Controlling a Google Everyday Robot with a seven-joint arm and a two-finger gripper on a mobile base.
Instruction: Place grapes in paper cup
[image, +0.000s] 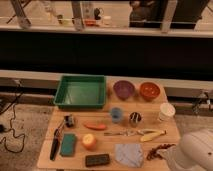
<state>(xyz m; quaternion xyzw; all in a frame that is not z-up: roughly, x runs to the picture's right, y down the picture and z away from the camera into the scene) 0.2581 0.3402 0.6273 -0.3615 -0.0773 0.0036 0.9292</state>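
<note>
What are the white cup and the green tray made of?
The white cup looks like matte paper, though thin plastic is possible. The tray looks like smooth plastic, with a slight sheen. The gripper is at bottom right, by the grapes.

Matt wood worktop (107, 142); glossy plastic tray (80, 93); paper cup (166, 112); smooth white arm (195, 150) at 5 o'clock, gripper in view.
</note>
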